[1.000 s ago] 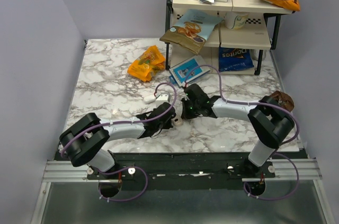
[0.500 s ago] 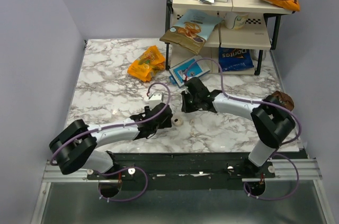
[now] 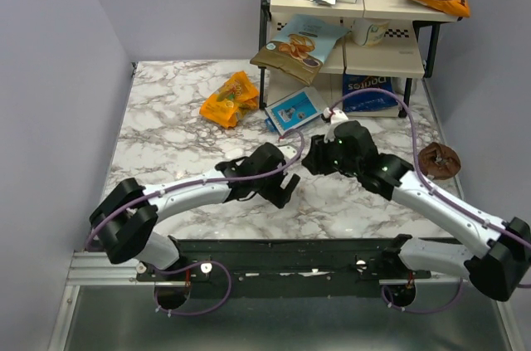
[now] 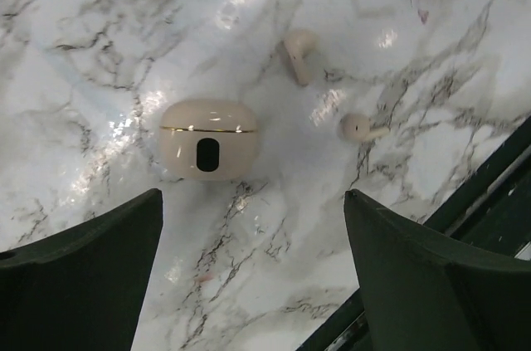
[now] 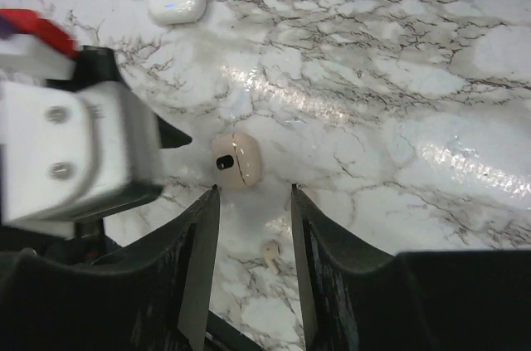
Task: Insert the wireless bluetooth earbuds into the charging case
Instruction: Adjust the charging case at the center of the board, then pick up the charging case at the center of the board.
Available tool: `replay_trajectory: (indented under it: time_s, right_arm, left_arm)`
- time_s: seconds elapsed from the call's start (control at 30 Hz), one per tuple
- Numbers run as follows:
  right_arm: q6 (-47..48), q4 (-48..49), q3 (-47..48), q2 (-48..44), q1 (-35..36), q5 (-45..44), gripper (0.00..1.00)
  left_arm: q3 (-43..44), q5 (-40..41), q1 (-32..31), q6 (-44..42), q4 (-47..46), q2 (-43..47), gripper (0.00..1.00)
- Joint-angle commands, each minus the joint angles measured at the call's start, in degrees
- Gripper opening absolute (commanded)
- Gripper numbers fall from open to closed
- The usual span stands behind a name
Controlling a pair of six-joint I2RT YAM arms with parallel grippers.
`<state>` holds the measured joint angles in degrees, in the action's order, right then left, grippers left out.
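Note:
The cream-beige charging case lies shut on the marble, a dark oval on its front face. Two earbuds lie loose near it, one beyond it and one to its right. My left gripper hangs open above the table just short of the case, nothing between its fingers. In the right wrist view the case lies just past my open right gripper, and one earbud shows on the table between its fingers. From above, the left gripper hides the case; the right gripper hovers beside it.
A white case lies farther back on the table, and a blue box and an orange snack bag beyond it. A shelf rack holds snacks at the back. A brown disc sits at the right. The table's dark front rail is close.
Both grippers went from shut to open. The left gripper swung right over the case. The right arm lifted and stretched out, its gripper shifting slightly right.

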<state>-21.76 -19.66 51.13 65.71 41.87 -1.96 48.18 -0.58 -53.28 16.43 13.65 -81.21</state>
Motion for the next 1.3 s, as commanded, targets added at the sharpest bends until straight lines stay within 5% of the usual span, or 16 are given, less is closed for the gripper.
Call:
replay_trajectory:
  time_s: [0.0, 0.47, 1.27]
  right_arm:
    - [2.24, -5.38, -1.48, -7.24, -0.12, 1.34, 0.49]
    - [2.34, -12.59, -0.95, -17.10, -0.12, 0.20, 0.49]
    - [2.34, -13.12, -1.91, -18.96, -0.12, -2.26, 0.49]
  left_arm:
    - [4.81, -9.88, 0.19, -12.64, 7.44, -5.71, 0.95]
    - [10.17, -9.00, 3.97, -16.07, 10.25, -13.70, 0.96]
    - [14.57, -8.48, 4.32, -18.27, 10.87, -20.65, 0.88]
